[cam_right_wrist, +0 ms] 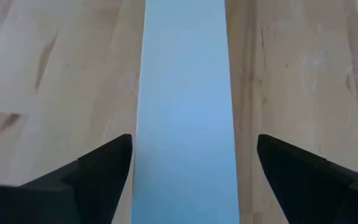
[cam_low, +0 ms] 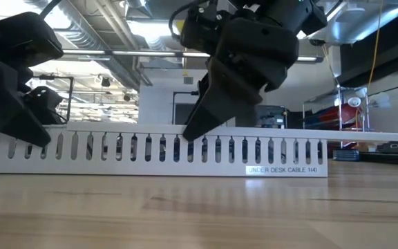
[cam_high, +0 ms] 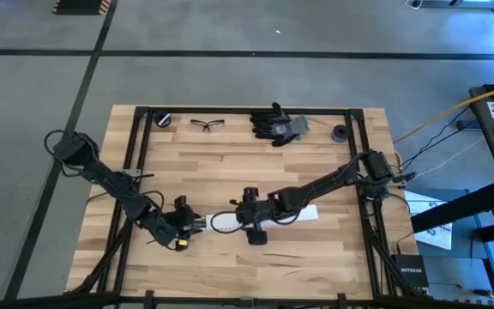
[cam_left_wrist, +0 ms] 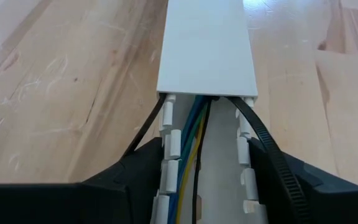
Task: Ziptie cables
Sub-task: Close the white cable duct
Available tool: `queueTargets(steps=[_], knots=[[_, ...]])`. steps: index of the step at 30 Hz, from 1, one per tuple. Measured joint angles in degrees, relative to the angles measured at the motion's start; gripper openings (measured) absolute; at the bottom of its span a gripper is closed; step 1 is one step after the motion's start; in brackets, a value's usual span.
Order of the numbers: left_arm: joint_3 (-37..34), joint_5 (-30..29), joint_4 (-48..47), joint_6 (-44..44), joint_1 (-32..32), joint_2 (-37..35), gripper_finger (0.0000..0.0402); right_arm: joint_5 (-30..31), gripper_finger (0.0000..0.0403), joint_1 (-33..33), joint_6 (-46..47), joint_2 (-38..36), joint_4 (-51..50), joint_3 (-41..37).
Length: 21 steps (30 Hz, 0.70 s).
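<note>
Near the worktop's [cam_high: 230, 163] middle, the left gripper [cam_left_wrist: 204, 186] clamps the slotted rail's [cam_low: 150, 149] open end, steadying the cables [cam_left_wrist: 191, 134] lying inside beside a black ziptie [cam_left_wrist: 263, 137]. Further along, the right gripper [cam_right_wrist: 188, 168] straddles the rail's white cover [cam_right_wrist: 185, 93], jaws apart, probably to slide it.

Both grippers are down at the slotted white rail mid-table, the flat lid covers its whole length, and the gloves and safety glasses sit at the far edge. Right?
Not quite: the lid stops short. The left wrist view shows the slotted rail open at the left gripper, with the cables exposed. The rest holds: right gripper, gloves, safety glasses.
</note>
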Motion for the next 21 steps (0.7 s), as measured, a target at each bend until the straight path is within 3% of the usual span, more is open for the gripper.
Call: queueTargets(steps=[4, 9, 21], knots=[[0.0, 0.0, 0.0, -0.2, 0.0, 0.0, 0.0203, -1.2, 0.029, 0.0, 0.0, 0.0, -0.2, 0.0], [0.0, 0.0, 0.0, -0.3, 0.0, 0.0, 0.0203, -1.2, 0.0204, 0.0, -0.1, 0.0, 0.1, 0.0], [-0.1, 0.1, 0.7, -0.2, 0.0, 0.0, 0.0203, -0.7, 0.0199, 0.0, -0.1, 3.5, 10.3, 0.0]])
